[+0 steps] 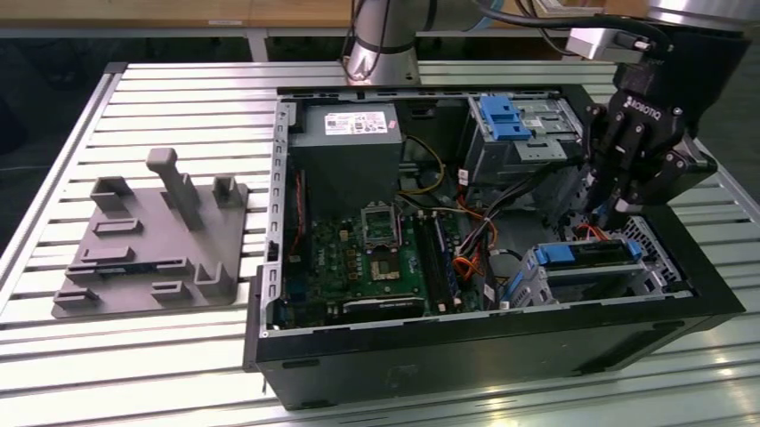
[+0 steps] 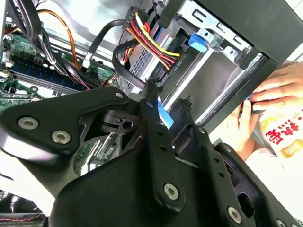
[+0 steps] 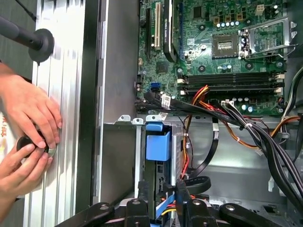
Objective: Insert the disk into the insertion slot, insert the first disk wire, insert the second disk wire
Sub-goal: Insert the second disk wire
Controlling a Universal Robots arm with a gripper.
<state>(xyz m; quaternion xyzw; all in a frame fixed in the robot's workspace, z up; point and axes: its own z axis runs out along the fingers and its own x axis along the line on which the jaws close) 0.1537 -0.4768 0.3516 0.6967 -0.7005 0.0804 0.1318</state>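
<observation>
The exterior view shows the hand point(image 1: 603, 218), black and angular, hanging inside the open computer case point(image 1: 475, 356) at the exterior view's right, just behind the disk point(image 1: 590, 254). The disk, silver in a bright blue frame, lies in the insertion slot point(image 1: 606, 285), a low cage of perforated sheet metal at the case's near end. The hand is partly open. The first wrist view adds a person's hands point(image 3: 28, 113) on the ribbed aluminium surface point(image 3: 61, 94) beside the case. Bundled red, orange and black wires point(image 3: 232, 118) cross between the green motherboard point(image 3: 199, 61) and the slot. A grey moulded fixture point(image 1: 155, 240) lies well apart at the exterior view's left.
</observation>
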